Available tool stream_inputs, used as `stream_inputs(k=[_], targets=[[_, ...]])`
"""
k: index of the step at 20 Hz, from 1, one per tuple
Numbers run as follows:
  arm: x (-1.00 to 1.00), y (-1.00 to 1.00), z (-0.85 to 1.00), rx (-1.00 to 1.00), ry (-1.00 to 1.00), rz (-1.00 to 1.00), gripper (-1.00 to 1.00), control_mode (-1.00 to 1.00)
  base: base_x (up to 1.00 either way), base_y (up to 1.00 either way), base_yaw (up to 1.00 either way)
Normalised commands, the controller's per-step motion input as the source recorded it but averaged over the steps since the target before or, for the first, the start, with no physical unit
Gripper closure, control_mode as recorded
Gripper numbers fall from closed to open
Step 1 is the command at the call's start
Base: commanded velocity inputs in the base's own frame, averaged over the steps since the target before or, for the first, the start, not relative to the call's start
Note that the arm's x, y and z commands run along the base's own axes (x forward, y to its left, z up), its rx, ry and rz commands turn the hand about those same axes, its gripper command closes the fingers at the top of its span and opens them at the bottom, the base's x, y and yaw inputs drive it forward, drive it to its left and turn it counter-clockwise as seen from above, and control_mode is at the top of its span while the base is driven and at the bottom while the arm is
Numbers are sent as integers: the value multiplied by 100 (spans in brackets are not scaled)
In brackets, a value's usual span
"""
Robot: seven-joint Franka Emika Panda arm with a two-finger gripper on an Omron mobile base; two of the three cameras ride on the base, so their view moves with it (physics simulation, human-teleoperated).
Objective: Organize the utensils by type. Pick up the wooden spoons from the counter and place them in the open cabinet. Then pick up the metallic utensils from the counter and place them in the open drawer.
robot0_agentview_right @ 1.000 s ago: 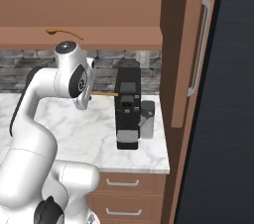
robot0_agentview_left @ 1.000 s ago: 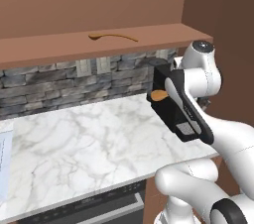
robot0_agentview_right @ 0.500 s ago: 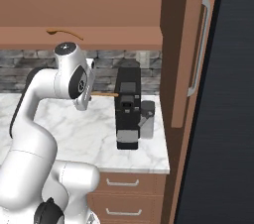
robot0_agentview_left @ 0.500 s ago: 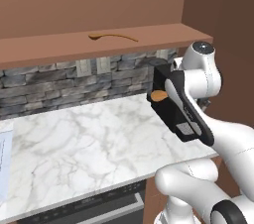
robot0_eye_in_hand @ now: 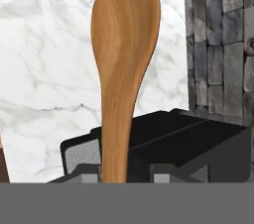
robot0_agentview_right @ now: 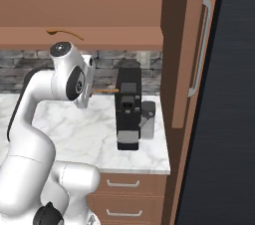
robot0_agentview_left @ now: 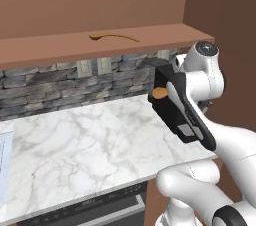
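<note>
My gripper (robot0_eye_in_hand: 121, 178) is shut on the handle of a wooden spoon (robot0_eye_in_hand: 124, 69), whose oval bowl points away from the hand. In the right base view the gripper (robot0_agentview_right: 94, 90) is raised above the counter (robot0_agentview_right: 99, 129), and the spoon (robot0_agentview_right: 107, 90) reaches sideways toward the black coffee machine (robot0_agentview_right: 128, 112). The spoon's bowl end (robot0_agentview_left: 160, 92) peeks out beside that machine in the left base view. A second wooden spoon (robot0_agentview_left: 114, 36) lies on the open cabinet's shelf (robot0_agentview_left: 60, 50), above and left of the hand. The metallic utensils and the drawer are out of view.
The coffee machine (robot0_agentview_left: 177, 110) stands on the marble counter (robot0_agentview_left: 85, 145) right by the hand, close under the held spoon (robot0_eye_in_hand: 198, 143). A stone backsplash (robot0_agentview_left: 60, 85) runs behind. A tall cabinet door (robot0_agentview_right: 191, 45) hangs open to the right.
</note>
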Motion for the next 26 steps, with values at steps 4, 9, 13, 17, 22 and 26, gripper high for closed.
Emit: stream_inputs(k=[4, 9, 13, 17, 22, 26], targets=[[0, -1, 35, -16, -38, 0, 100, -100, 0, 0, 0], [0, -6, 47, -19, -39, 0, 100, -100, 0, 0, 0], [9, -7, 65, -1, -20, 0, 100, -100, 0, 0, 0], [14, -9, 61, 0, 0, 0, 100, -100, 0, 0, 0], [40, -2, 47, 0, 0, -1, 100, -100, 0, 0, 0], [48, 0, 49, 0, 0, 0, 100, -100, 0, 0, 0]])
